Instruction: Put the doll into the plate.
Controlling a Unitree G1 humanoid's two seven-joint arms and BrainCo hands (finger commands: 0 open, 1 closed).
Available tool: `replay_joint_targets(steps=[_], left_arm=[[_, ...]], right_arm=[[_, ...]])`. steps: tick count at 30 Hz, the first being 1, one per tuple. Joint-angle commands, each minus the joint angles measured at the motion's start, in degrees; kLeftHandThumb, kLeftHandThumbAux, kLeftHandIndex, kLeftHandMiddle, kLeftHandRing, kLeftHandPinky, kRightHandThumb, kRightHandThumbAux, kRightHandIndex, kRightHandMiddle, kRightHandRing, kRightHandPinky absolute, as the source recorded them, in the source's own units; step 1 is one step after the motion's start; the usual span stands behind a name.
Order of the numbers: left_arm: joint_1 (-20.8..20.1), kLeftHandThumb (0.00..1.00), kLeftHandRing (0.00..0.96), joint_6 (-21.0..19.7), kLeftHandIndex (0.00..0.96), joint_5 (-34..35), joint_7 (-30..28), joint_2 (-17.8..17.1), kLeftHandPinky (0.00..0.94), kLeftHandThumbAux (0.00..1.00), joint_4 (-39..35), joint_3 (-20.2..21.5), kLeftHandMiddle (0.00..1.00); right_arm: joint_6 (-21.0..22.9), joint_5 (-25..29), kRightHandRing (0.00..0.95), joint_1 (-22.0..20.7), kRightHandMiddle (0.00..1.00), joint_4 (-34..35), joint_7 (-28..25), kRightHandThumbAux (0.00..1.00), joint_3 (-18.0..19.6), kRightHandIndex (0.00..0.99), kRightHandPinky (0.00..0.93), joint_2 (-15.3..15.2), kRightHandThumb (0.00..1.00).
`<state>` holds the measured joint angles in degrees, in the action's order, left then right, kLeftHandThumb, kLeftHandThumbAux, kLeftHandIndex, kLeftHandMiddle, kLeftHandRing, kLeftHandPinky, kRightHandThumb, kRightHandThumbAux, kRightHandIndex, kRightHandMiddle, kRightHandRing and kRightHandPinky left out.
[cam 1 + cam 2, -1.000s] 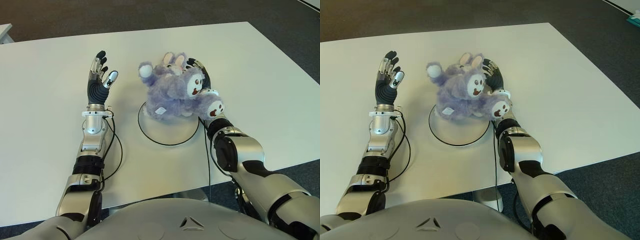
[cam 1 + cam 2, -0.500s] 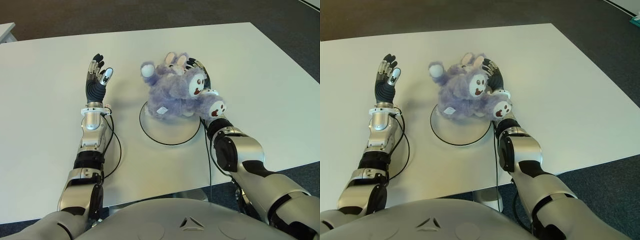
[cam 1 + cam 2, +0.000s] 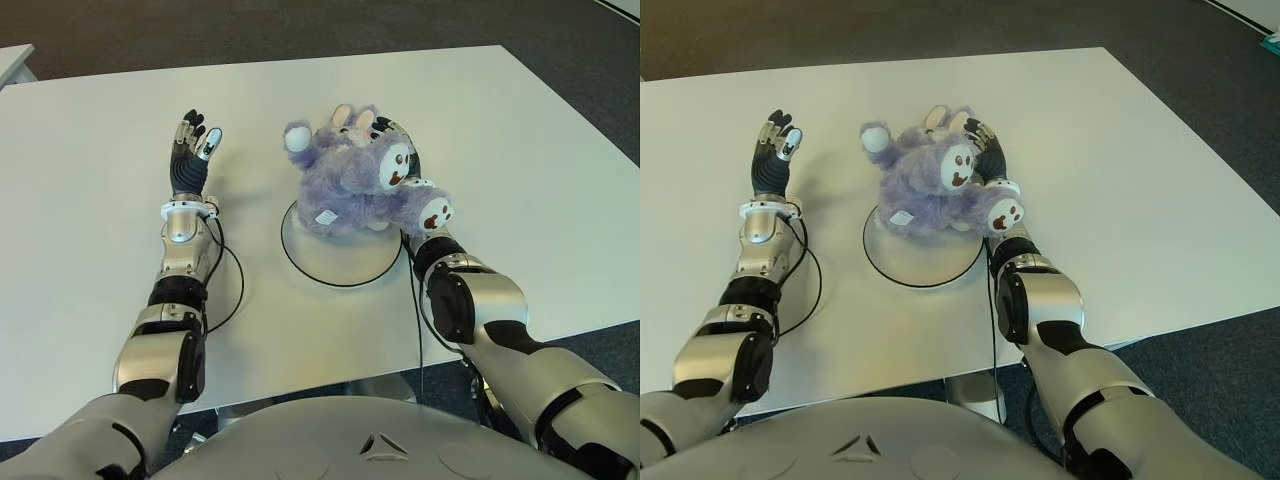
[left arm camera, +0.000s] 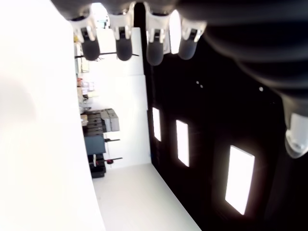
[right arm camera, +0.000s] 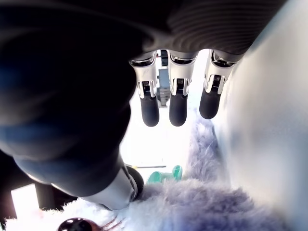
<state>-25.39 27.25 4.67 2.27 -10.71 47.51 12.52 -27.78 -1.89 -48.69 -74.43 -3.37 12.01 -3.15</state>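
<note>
right hand [image 3: 405, 165] sits at the 3 o'clock side of the doll [image 3: 355, 180], palm against the plush; in its wrist view the fingers [image 5: 177, 103] stand nearly straight past the fur and the thumb dips into it, so i read this as a loose cradle rather than a firm wrap, still holding the doll. doll is a purple plush, bulk over the 12 o'clock half of the plate [image 3: 340, 262], body down on or just above it, can't tell if it's fully resting. long axis runs roughly 10 to 4 o'clock: one white-tipped limb sticks out at 10, a foot with a brown mark hangs past the plate rim at 4, right above the right wrist. so the key relation: doll lies at 9 o'clock from the right hand, plate centre at about 7 to 8 o'clock from it. judgement: release only needs the hand to back off toward 3 o'clock; risk is the overhanging foot tipping the doll off the rim. left hand [image 3: 190, 158] is at 9 o'clock of the plate, well apart, fingers spread and holding nothing, above the white counter [image 3: 90, 200]. right hand is clearly the nearer one.
</note>
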Motion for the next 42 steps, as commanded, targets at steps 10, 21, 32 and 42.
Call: replay_joint_targets(steps=[10,21,32,42], left_arm=[[2.3,0.0,0.078,-2.8,0.034,-1.3,0.6,0.3,0.0,0.455,10.4,-0.8,0.116],[1.7,0.0,0.094,-5.5,0.04,-1.4,0.3,0.3,0.018,0.476,11.5,-1.3,0.127],[1.8,0.0,0.103,-7.4,0.035,-1.6,-0.3,0.5,0.003,0.462,11.9,-1.6,0.138],[1.9,0.0,0.106,-9.6,0.023,-1.8,-0.2,0.6,0.007,0.466,12.1,-2.3,0.14]], right_arm=[[1.2,0.5,0.12,1.3,0.143,-1.3,0.3,0.871,0.4,0.14,0.133,1.3,0.521],[1.1,0.8,0.124,1.3,0.148,-1.3,0.2,0.868,0.8,0.141,0.133,1.5,0.531],[0.8,0.7,0.125,1.3,0.153,-1.2,0.2,0.88,0.9,0.143,0.136,1.4,0.524],[0.6,1.0,0.126,1.3,0.153,-1.2,-0.1,0.88,1.2,0.14,0.135,1.4,0.537]])
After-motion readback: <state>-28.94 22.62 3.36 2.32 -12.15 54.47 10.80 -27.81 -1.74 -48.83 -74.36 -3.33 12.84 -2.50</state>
